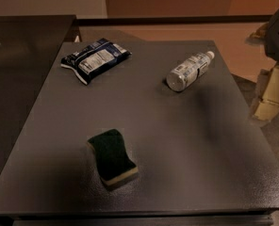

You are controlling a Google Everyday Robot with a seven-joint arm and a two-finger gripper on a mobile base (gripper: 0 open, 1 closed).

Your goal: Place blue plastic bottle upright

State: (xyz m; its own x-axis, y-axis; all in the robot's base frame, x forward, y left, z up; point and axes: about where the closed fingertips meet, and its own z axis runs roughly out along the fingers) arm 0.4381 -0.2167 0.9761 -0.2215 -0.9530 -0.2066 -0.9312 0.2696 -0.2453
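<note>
The blue plastic bottle point(189, 71) is a small clear bottle with a pale printed label. It lies on its side on the dark grey table point(177, 145), far right of centre, with its white cap pointing to the far right corner. My gripper point(270, 92) shows as a pale blurred shape at the right edge of the view, beyond the table's right side. It is to the right of the bottle, well apart from it, and holds nothing that I can see.
A flat dark blue snack packet point(95, 59) lies at the far left of the table. A dark green sponge with a pale base point(112, 157) lies near the front, left of centre. A darker counter point(17, 69) adjoins on the left.
</note>
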